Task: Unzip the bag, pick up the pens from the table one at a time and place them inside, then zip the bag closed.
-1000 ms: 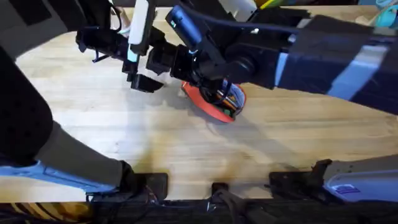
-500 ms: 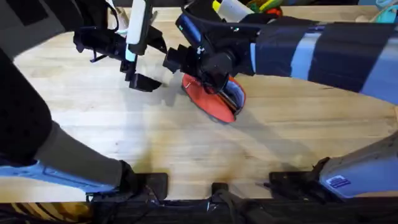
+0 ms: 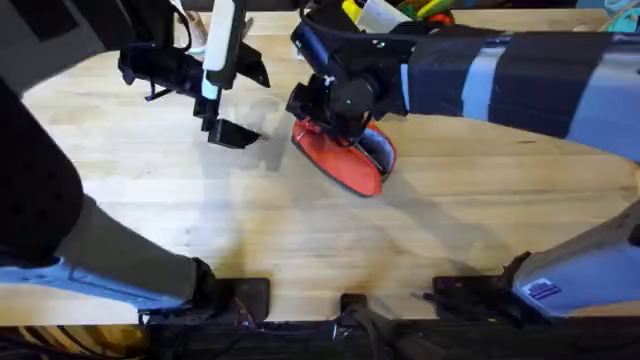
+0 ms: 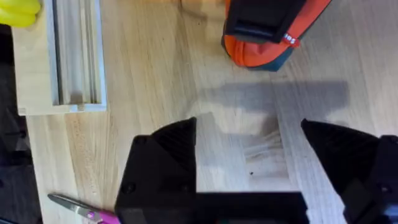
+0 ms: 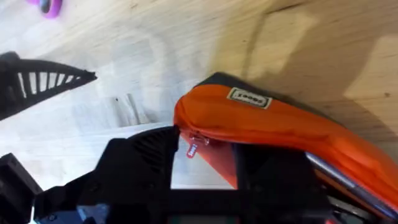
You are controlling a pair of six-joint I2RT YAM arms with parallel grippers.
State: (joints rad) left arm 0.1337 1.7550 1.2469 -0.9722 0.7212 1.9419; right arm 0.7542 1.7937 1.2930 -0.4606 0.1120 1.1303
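Pale butcher-block worktop (image 3: 300,250): right hand (image 3: 325,118) sits over the orange pouch's (image 3: 345,165) far-left end, grip unclear; left hand (image 4: 249,162), released, hovers left.

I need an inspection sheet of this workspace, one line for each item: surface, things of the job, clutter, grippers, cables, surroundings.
Surface: pale wooden table, bare in the near half.
Things of the job: orange bag lies near the middle, partly open, with pens inside at its open end; small zip pull hangs at the other end.
Clutter: pink-handled scissors on the table; a pale grooved rail at the table's edge.
Grippers: left gripper hovers beside the bag, jaws open and empty; right gripper is at the bag's zip end, jaws state unclear.
Cables: dark wires by the arm bases.
Surroundings: yellow and green objects beyond the far edge.
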